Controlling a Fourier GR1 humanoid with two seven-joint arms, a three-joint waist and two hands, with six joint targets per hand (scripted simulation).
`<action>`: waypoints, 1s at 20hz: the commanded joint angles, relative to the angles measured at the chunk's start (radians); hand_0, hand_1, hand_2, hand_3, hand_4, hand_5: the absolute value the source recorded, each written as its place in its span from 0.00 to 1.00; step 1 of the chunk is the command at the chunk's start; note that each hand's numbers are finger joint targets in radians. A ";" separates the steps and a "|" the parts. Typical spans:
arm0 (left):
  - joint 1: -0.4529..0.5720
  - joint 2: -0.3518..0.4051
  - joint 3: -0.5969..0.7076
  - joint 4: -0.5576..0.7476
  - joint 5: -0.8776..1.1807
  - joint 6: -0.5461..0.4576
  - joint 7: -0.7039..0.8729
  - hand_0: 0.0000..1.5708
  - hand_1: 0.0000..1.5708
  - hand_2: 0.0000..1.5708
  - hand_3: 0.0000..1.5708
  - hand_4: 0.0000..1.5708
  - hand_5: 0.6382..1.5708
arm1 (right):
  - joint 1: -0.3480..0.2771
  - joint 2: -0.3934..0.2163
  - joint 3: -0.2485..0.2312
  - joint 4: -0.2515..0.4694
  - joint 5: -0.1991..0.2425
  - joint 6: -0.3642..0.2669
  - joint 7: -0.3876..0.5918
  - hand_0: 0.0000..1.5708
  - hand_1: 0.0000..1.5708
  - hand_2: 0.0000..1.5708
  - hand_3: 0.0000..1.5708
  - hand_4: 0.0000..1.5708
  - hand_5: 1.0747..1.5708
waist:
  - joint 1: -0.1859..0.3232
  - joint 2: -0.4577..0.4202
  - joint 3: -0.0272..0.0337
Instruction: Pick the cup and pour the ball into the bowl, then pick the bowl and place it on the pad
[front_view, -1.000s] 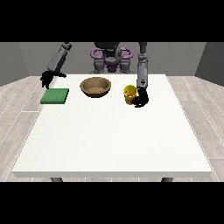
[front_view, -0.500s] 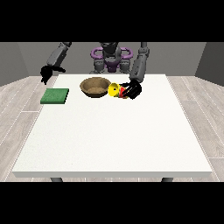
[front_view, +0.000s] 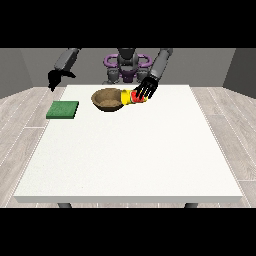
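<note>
My robot hand (front_view: 146, 89) at the view's right grips the tipped cup (front_view: 127, 97) against the bowl (front_view: 106, 99); the other robot hand (front_view: 54, 79) hangs curled above the pad (front_view: 63, 109).

Taking the bowl (front_view: 106, 99) as the landmark: it sits on the tabletop (front_view: 130, 155) toward the far edge, close to the robot. The cup (front_view: 128, 97) lies tipped on its side just at the bowl's right, its mouth against the bowl's rim, with the hand at the view's right (front_view: 145, 89) on the cup's far end. The pad (front_view: 63, 109) lies on the tabletop well to the bowl's left and slightly nearer the camera. The hand at the view's left (front_view: 54, 78) hangs above the table's far left corner, beyond the pad.
</note>
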 joint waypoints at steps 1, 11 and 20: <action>-0.065 -0.049 -0.096 0.024 -0.171 -0.054 0.182 0.89 0.89 1.00 1.00 0.67 0.99 | 0.038 -0.004 -0.024 0.063 0.001 -0.012 -0.045 0.00 0.00 0.16 0.13 0.24 0.95 | 0.068 -0.064 -0.0025; -0.190 -0.160 -0.266 -0.047 -0.397 -0.369 0.367 0.33 0.33 1.00 0.91 0.56 0.96 | 0.149 -0.058 -0.068 0.190 0.006 0.010 -0.168 0.00 0.00 0.13 0.18 0.27 0.94 | 0.191 -0.127 -0.0026; -0.197 -0.165 -0.416 -0.220 -0.514 -0.551 0.441 0.00 0.00 1.00 1.00 0.32 0.95 | 0.129 -0.088 -0.095 0.261 -0.004 -0.002 -0.183 0.00 0.00 0.16 0.22 0.25 0.93 | 0.247 -0.127 -0.0028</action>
